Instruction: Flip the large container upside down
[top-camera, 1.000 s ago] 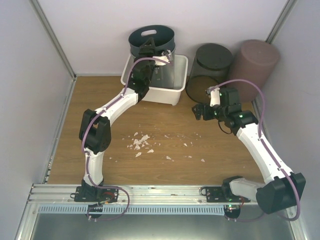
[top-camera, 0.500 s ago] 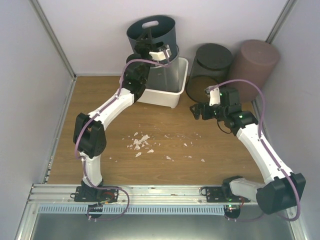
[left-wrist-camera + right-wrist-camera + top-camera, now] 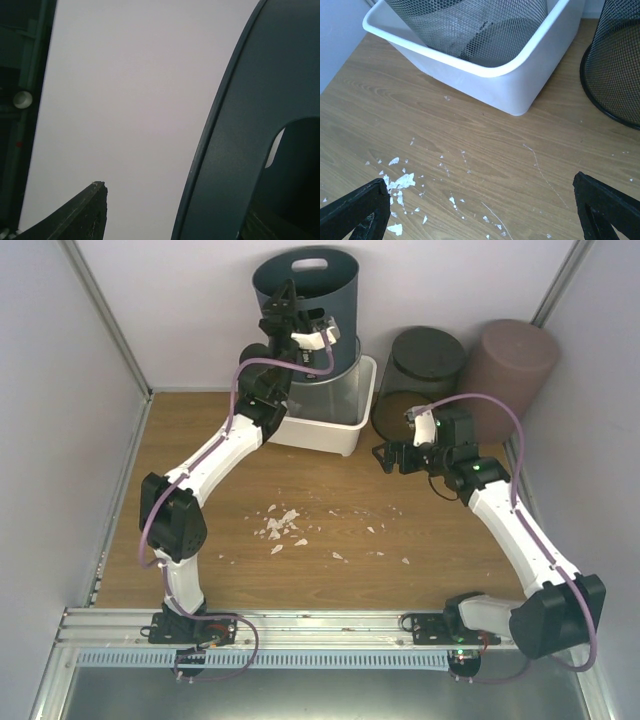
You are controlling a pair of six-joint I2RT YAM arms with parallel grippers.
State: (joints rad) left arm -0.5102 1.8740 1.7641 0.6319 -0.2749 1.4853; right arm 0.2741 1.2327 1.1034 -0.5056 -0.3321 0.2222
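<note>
We see the large container at the far side, near the middle, close to the back wall; it is a round, dark blue-grey bucket with smooth sides; it has a hand hole cut just under the rim on its far side; its open mouth faces up; it is up in the air, above the white tub.

You can read no text, label, brand, number or sign in any view, neither on the large container at upper centre nor on the white tub just below it.
</note>
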